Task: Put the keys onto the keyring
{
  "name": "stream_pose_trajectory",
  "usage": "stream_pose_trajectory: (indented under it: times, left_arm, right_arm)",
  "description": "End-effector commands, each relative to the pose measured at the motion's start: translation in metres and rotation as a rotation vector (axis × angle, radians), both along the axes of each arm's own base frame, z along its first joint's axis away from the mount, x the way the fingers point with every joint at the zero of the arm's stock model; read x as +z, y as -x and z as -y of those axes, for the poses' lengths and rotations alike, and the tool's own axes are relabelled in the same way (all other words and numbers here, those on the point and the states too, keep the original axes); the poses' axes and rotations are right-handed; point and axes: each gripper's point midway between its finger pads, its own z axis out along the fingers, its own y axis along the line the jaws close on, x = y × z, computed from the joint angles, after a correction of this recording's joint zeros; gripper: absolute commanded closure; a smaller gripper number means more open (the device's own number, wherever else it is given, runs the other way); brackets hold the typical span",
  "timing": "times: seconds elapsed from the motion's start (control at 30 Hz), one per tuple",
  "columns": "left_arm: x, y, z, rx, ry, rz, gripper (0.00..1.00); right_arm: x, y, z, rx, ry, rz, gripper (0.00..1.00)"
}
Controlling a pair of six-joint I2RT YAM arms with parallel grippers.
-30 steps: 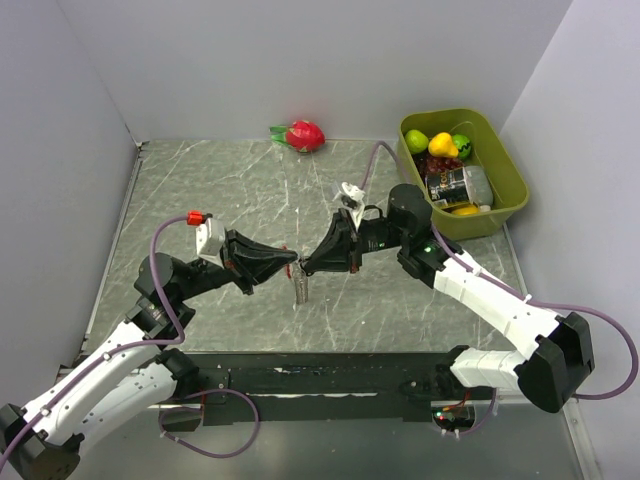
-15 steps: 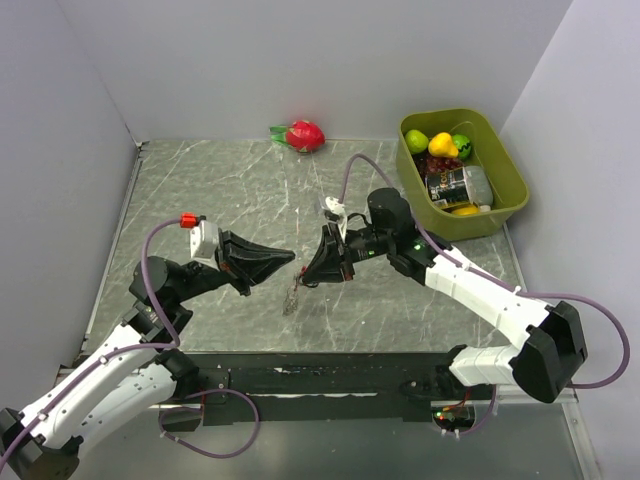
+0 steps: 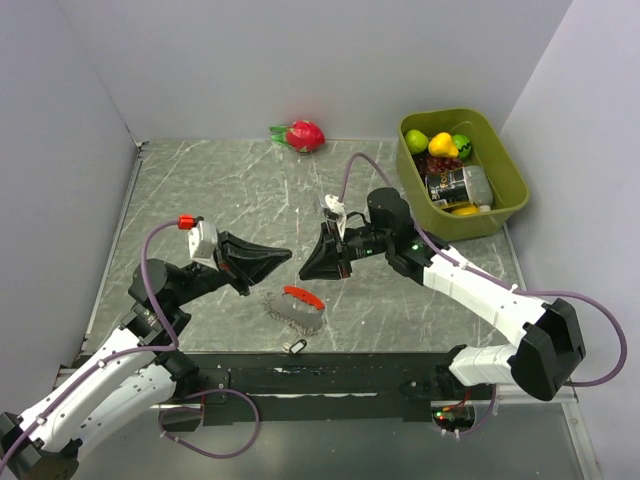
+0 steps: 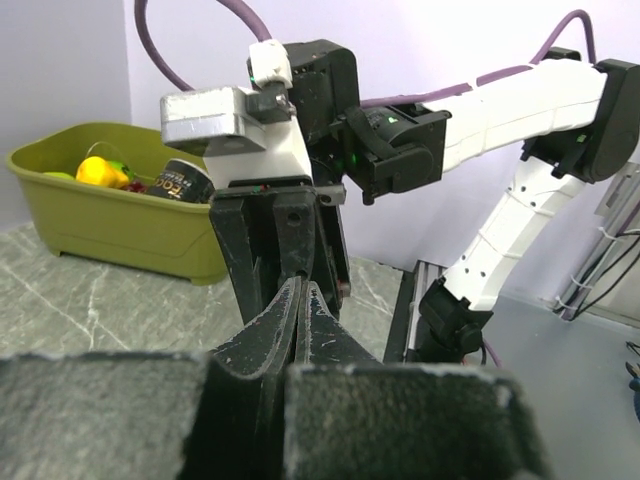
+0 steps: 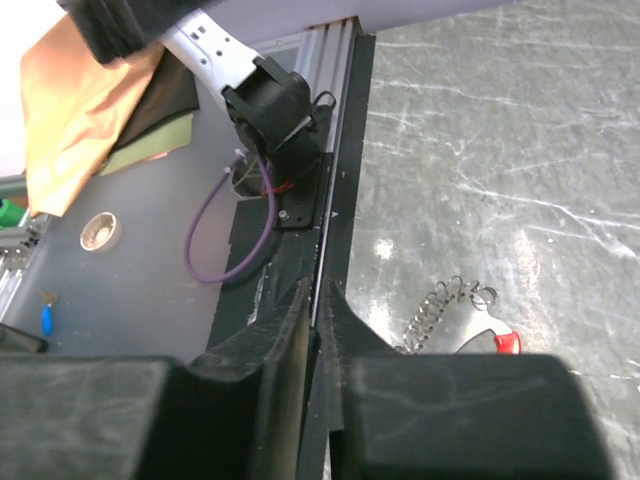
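Key (image 3: 297, 346): at the tabletop (image 3: 200, 190) near edge, just beside the keyring.
Keyring (image 3: 300, 300): flat on the tabletop, neither tool touching it.
Left tool (image 3: 288, 258): fingers together, empty.
Right tool (image 3: 305, 270): fingers slightly apart, empty.

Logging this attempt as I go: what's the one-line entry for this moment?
left gripper: shut, empty | right gripper: slightly open, empty | keyring: lying on table, unheld | key-like piece: at table's near edge

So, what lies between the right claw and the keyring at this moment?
Nothing. In the top view, only bare grey table shows between the right claw and the keyring, which lies on the table.
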Motion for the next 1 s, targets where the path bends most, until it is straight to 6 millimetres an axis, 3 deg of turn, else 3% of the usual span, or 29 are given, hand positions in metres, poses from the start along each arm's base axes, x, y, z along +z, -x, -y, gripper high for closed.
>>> stream_pose_trajectory:
  times: [0.0,0.13,0.27,0.5,0.53,0.73,0.87,0.97]
  left_arm:
    - [-0.005,-0.006,-0.003,0.042,-0.007,-0.007,0.99]
    - [-0.022,-0.015,-0.002,0.071,-0.027,-0.075,0.99]
    - [-0.044,-0.032,-0.002,0.138,-0.051,-0.169,0.99]
    - [-0.087,-0.06,-0.01,0.284,-0.067,-0.367,0.99]
    - [-0.102,-0.063,-0.011,0.298,-0.083,-0.427,0.97]
    - [-0.16,-0.068,-0.018,0.377,-0.14,-0.645,0.82]
    - [-0.187,-0.06,-0.015,0.347,-0.152,-0.734,0.52]
    - [-0.203,-0.053,-0.008,0.299,-0.189,-0.77,0.39]
  right_arm:
    - [-0.006,-0.009,0.0,-0.033,-0.007,0.0,0.78]
    - [-0.025,-0.013,0.001,-0.062,0.031,-0.021,0.72]
    - [-0.057,-0.026,0.001,-0.125,0.113,-0.047,0.69]
    - [-0.127,-0.031,-0.007,-0.183,0.303,-0.172,0.7]
    - [-0.132,-0.03,-0.008,-0.186,0.32,-0.177,0.7]
    - [-0.182,-0.036,-0.011,-0.278,0.483,-0.26,0.69]
    - [-0.2,-0.044,-0.004,-0.361,0.561,-0.301,0.68]
    - [-0.199,-0.042,0.004,-0.399,0.555,-0.31,0.64]
